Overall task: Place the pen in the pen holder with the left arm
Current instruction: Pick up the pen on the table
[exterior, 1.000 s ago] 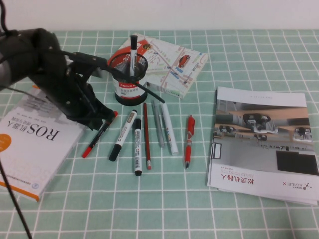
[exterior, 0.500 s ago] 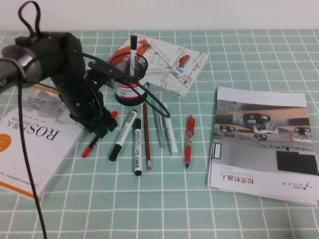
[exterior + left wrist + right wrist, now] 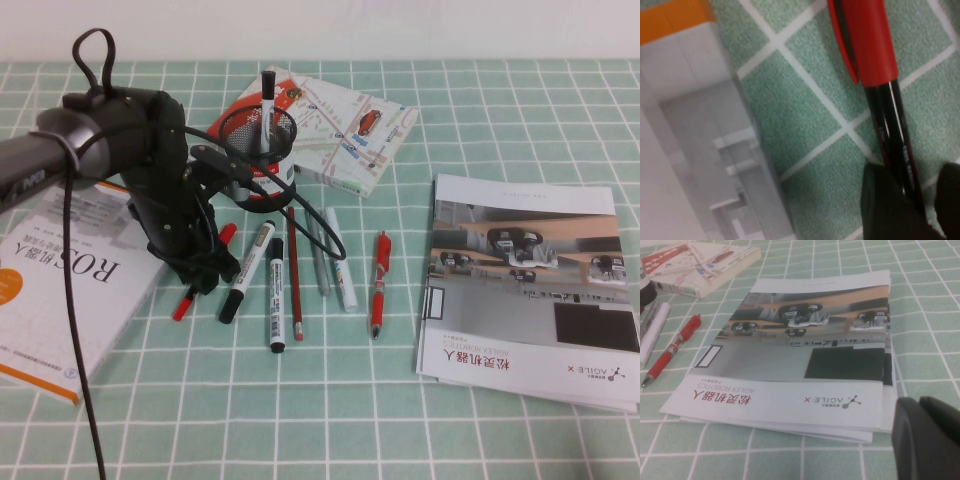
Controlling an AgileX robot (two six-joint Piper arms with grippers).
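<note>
The pen (image 3: 226,234), with a black barrel, red cap and red tail, lies on the green checked cloth right of the ROS book. My left gripper (image 3: 207,272) is lowered over its middle. In the left wrist view the pen's black barrel (image 3: 896,145) runs between the two fingers of my left gripper (image 3: 912,200). The jaws are open and straddle it, with a gap on one side. The black mesh pen holder (image 3: 258,160) stands upright behind the pens with a marker in it. My right gripper (image 3: 927,440) is shut and empty beside the brochure.
The ROS book (image 3: 60,290) lies at the left and a map book (image 3: 345,130) behind the holder. Two black-and-white markers (image 3: 262,270), a red pencil (image 3: 293,270), a grey pen (image 3: 318,255), a white marker (image 3: 340,262) and an all-red pen (image 3: 380,270) lie in a row. The AgileX brochure (image 3: 530,290) lies at the right.
My left arm has swung right and come down, so the gripper now sits over the pen's middle. The pen's tail end has shifted slightly to the right.
</note>
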